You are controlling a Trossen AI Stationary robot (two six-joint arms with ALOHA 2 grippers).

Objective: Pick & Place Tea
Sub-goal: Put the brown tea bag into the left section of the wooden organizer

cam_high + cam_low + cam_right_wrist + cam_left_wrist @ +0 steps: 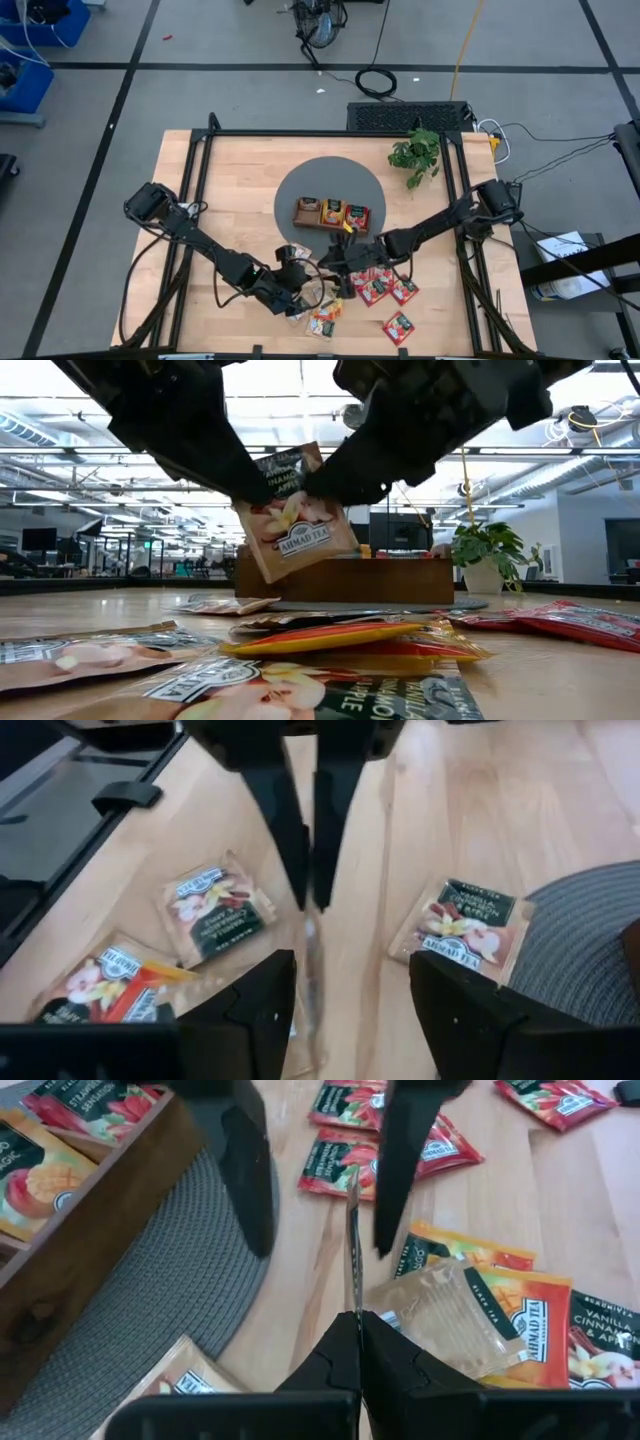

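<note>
Both arms meet over the near-middle of the table (230, 170), just in front of the round grey mat (300, 185). Left gripper (357, 1320) has its fingers pressed tight together on a tea packet (292, 510), a pale one w/ a dark green label. The packet hangs tilted in the air, well clear of the wood; in the left wrist view it shows edge-on as a thin line rising from between the closed tips. Right gripper (350, 990) faces it from the other side w/ fingers spread apart, the packet's edge lying in the gap between them. Can't tell from the low view whether the right fingers actually touch the packet yet.

Wooden tray (331, 214) sits on the mat, far side of the grippers, w/ packets in its 3 compartments – dark, orange & red, left to right. Loose packets (385, 290) are scattered on the near half of the table: a bunch of red ones to the right of the grippers, one more red nearer the front edge, and orange & pale ones just below the left gripper. A pale packet lies at the mat's near edge. Potted plant (416, 152) stands at the far right, beside the mat.
</note>
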